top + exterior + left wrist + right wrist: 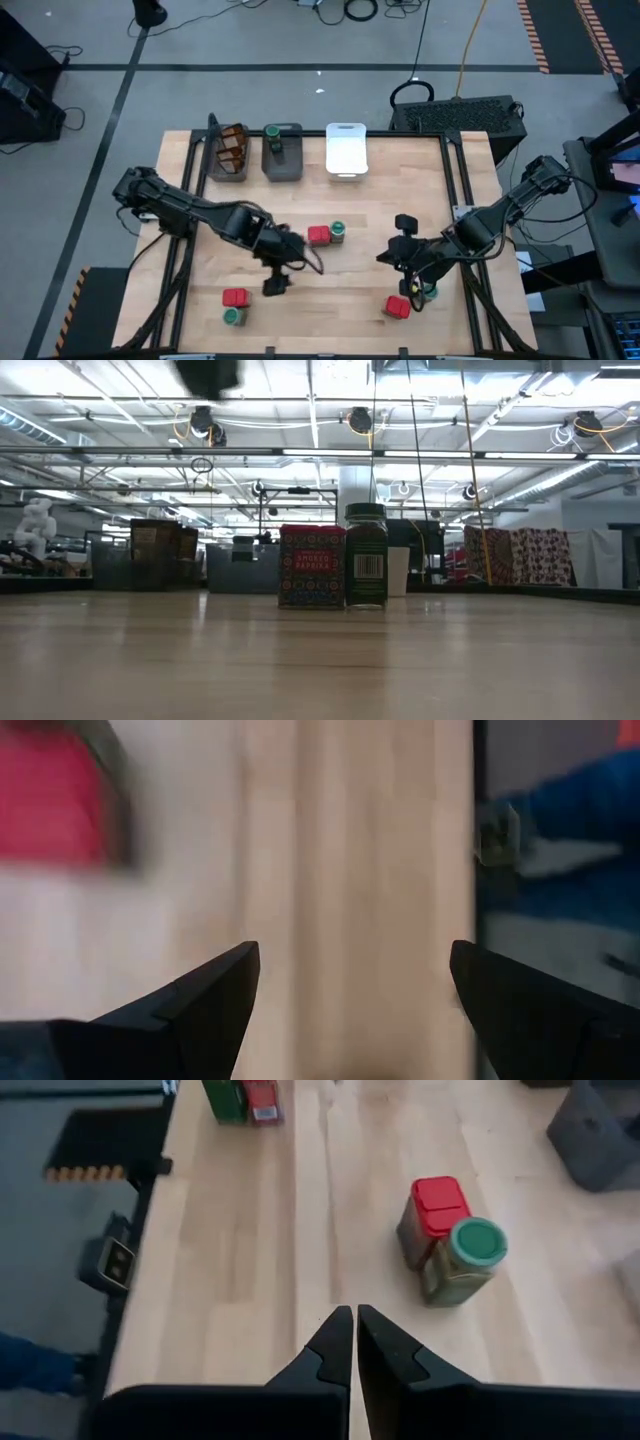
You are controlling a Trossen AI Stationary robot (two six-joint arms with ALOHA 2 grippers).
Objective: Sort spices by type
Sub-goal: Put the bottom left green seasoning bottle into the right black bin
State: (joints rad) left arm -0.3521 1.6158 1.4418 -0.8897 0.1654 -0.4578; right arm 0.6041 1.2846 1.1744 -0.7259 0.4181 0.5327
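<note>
Red tins and green-lidded jars stand in pairs on the table. One tin (319,235) and jar (338,233) are at mid-table, also in the low view as tin (311,567) and jar (367,557). A second tin (235,297) and jar (233,317) are near the front left. A third tin (397,306) and jar (430,292) are at the front right. My left gripper (275,283) (355,955) hovers open, just right of the front-left pair. My right gripper (388,258) (354,1312) is shut on nothing and points toward the mid-table pair (450,1240).
Three bins line the far edge. A dark grey one (228,152) holds brown packets, a second dark grey one (282,152) holds a green-lidded jar, and the third is white (346,148). Bare wood lies between the pairs. Beyond the table's near edge is a blue shape (570,810).
</note>
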